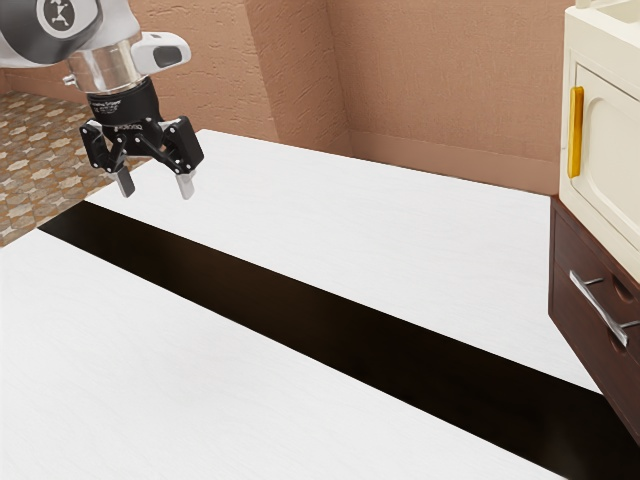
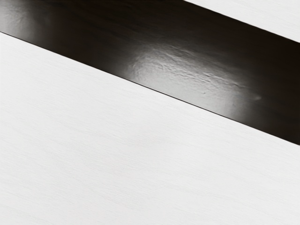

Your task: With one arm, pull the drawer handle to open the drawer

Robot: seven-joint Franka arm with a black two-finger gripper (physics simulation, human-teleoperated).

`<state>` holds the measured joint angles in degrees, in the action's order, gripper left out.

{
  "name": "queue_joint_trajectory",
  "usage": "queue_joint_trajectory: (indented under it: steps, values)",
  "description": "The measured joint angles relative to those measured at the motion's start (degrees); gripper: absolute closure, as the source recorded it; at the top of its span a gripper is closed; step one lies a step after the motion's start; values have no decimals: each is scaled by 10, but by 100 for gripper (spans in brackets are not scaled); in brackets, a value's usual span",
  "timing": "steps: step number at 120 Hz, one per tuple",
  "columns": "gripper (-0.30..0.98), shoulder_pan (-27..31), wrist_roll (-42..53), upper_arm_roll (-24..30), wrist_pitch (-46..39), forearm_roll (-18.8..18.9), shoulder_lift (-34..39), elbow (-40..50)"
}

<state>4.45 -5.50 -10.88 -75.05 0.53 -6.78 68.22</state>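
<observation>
My black gripper [image 1: 156, 186] hangs above the table at the exterior view's upper left, its two fingers apart with nothing between them. Far off at the exterior view's right edge, a dark brown drawer [image 1: 566, 240] carries a silver bar handle [image 1: 598, 308]. The drawer front looks shut, though part of it is cut off by the picture's edge. A wide stretch of table separates my gripper from the handle.
The white table [image 1: 220, 370] has a dark band running across it, and the wrist view looks down on that band [image 2: 93, 42]. Above the drawer stands a cream cabinet [image 1: 612, 150] with a yellow upright handle [image 1: 576, 132]. Textured brown walls rise behind.
</observation>
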Motion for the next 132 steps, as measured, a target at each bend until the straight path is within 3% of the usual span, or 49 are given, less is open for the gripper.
queue_joint_trajectory:
  steps: [23, 47, 99, 117, 132]
  values:
    - [0, -1, 0, 0, 1, -2, 6, -5]
    - [0, 18, -1, 38, 18, 1, 78, -85]
    - [0, -28, -4, 37, 7, 6, 65, -80]
    - [0, -38, -20, 39, 1, -6, 73, -8]
    - [0, -13, -33, 65, -54, -15, 214, 211]
